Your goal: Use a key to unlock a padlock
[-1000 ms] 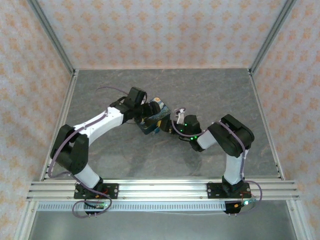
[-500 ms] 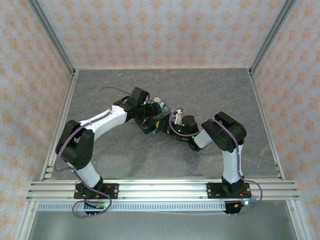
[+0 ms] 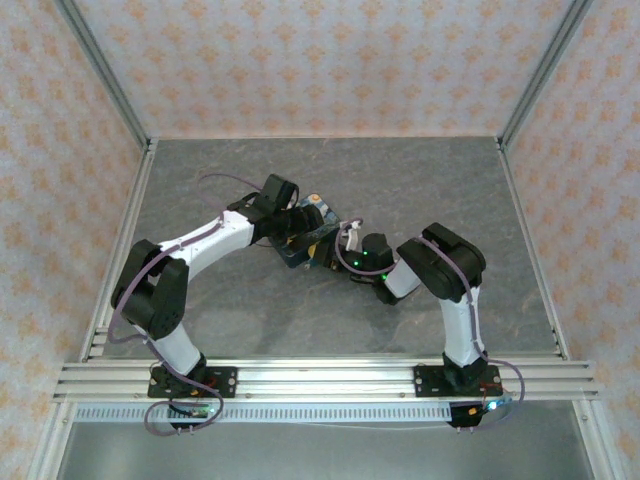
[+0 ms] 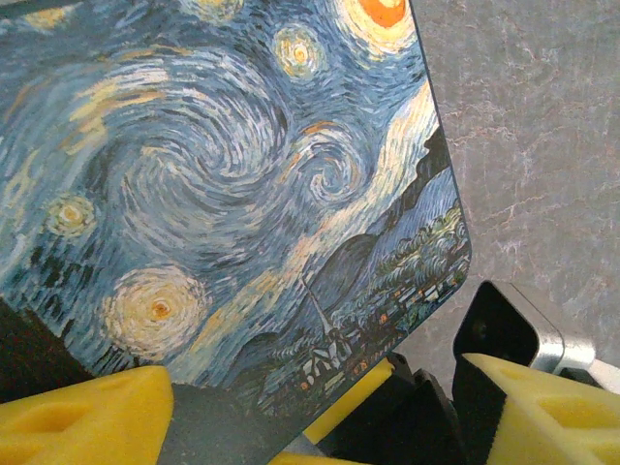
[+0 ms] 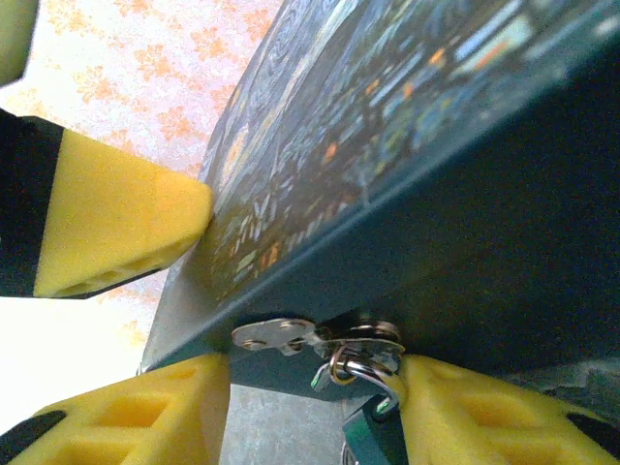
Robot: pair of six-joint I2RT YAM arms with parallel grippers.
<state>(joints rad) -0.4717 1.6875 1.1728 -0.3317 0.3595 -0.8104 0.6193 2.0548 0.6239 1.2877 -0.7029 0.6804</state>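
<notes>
Patterned peach walls [image 3: 300,60] enclose a grey stone-look worktop [image 3: 420,180], with both arms reaching to its middle. The right gripper [image 5: 315,407] comes in from the right, its yellow pads spread to either side of the padlock [image 5: 371,426]. The right pad is touching or just beside the blue body, and the left pad stands apart from it. The padlock's thin silver shackle [image 5: 351,371] hangs through a metal hasp [image 5: 276,335] on the dark side wall of a starry-night tin [image 5: 465,194]. From the left, the left gripper [image 4: 320,397] has its jaws wide about the tin's near corner. One of its pads [image 5: 126,232] touches the painted lid. I cannot tell whether it clamps the tin.
</notes>
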